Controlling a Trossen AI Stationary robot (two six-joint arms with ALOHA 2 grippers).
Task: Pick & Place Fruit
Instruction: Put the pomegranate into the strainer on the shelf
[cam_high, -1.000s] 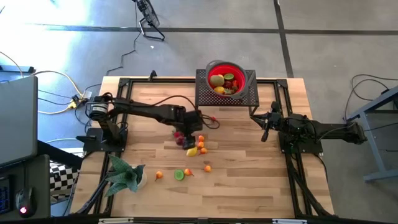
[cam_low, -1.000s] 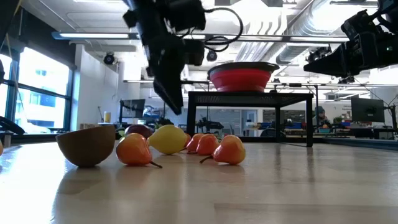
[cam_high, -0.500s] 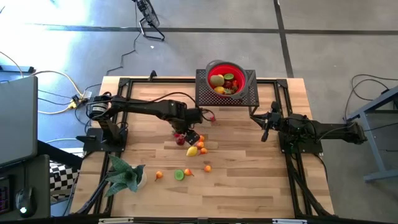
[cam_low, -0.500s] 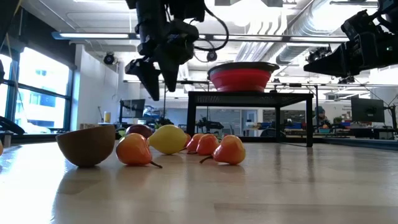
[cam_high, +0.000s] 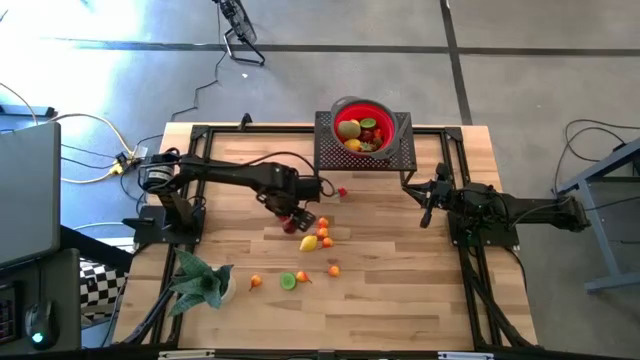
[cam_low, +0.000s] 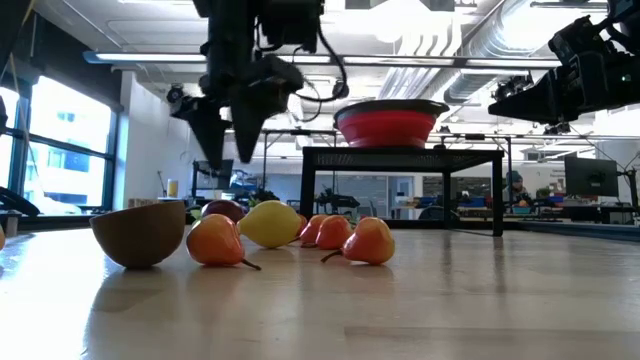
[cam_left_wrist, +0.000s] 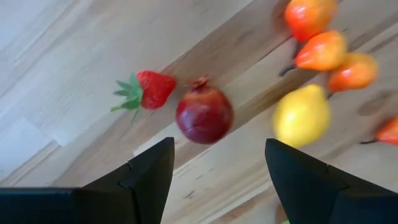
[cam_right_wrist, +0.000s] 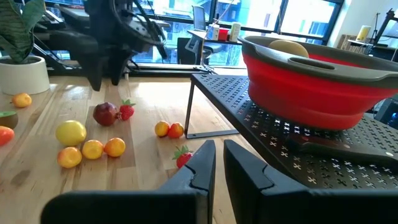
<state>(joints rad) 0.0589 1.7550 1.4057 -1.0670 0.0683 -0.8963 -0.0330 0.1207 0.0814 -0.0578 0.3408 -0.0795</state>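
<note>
Fruit, toy, loose on the wooden table (cam_high: 400, 300): dark-red pomegranate (cam_left_wrist: 204, 116) beside a strawberry (cam_left_wrist: 149, 90), yellow lemon (cam_left_wrist: 301, 116), small orange-red pears; more lie in the red bowl (cam_high: 362, 126). Left gripper (cam_left_wrist: 217, 171) hangs above the pomegranate, fingers spread, empty. Right gripper (cam_right_wrist: 219, 163) waits near the bowl's stand, fingers nearly together, empty.

Left claw (cam_high: 290, 212) hovers over scattered fruit (cam_high: 322, 240).

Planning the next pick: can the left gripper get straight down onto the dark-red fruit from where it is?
Probably yes. The left gripper hangs open above the dark-red fruit, with nothing between them. The strawberry lies close beside it and might get nudged.
</note>
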